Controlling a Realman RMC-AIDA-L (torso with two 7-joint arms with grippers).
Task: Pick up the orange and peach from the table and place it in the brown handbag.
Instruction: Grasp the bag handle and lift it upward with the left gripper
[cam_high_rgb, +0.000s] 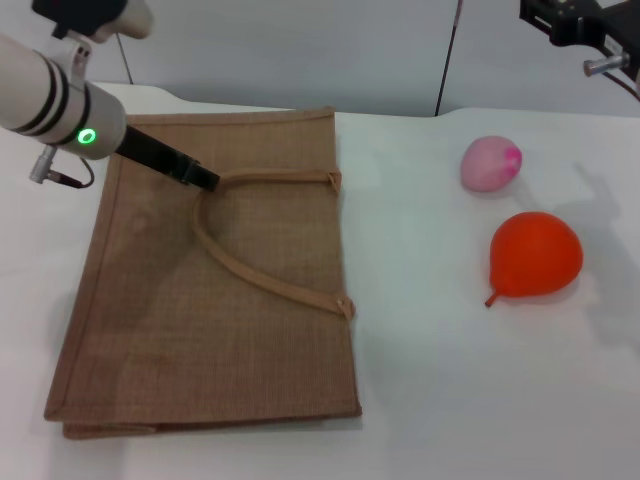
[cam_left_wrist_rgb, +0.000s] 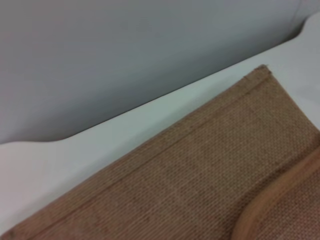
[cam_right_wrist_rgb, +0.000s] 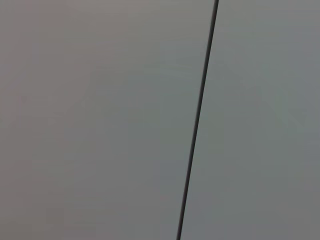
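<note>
The brown handbag (cam_high_rgb: 215, 290) lies flat on the white table, left of centre, with its loop handle (cam_high_rgb: 262, 280) resting on top. My left gripper (cam_high_rgb: 203, 177) reaches in from the upper left, and its dark tip is part open at the bend of the handle. The left wrist view shows the bag's woven cloth and piping (cam_left_wrist_rgb: 200, 190) close up. The peach (cam_high_rgb: 489, 162) and the orange (cam_high_rgb: 534, 254) sit on the table to the right, with the peach farther back. My right gripper (cam_high_rgb: 598, 42) hangs high at the upper right, away from both fruits.
A white wall stands behind the table (cam_high_rgb: 450, 380). A thin dark cable (cam_high_rgb: 447, 60) runs down the wall and also shows in the right wrist view (cam_right_wrist_rgb: 197, 120). Bare tabletop lies between the bag and the fruits.
</note>
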